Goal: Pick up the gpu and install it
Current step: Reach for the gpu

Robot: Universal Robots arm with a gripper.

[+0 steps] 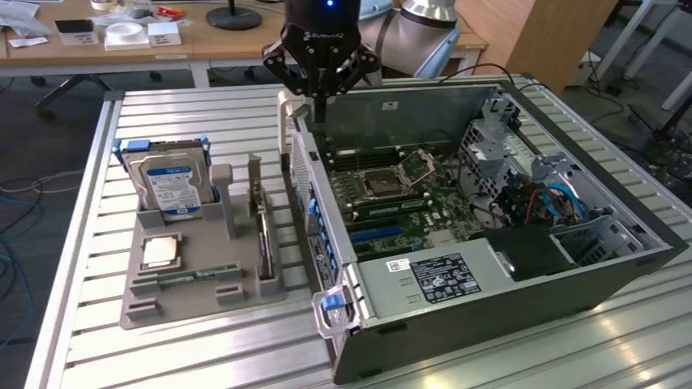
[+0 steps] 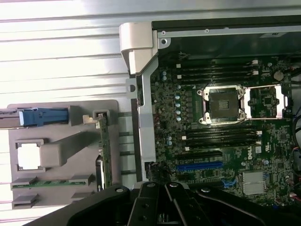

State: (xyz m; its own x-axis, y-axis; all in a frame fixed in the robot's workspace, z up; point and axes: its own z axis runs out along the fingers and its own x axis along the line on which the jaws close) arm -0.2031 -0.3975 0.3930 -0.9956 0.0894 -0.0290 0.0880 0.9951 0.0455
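my gripper (image 1: 318, 112) is shut tight and holds nothing. it hangs over the edge of the open computer (image 1: 454, 101). the gpu (image 1: 262, 235) stands on its edge in the gray tray (image 1: 194, 309), just beside the computer. to grab it well, i think i should open up and come straight down over its top edge.

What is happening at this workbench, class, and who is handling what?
A robot arm's gripper hangs shut and holding nothing above one end of the open computer case, on the side nearest the grey holder. The gpu stands on edge in that holder on the table, near the hard drive, untouched. It is not yet installed on the motherboard.
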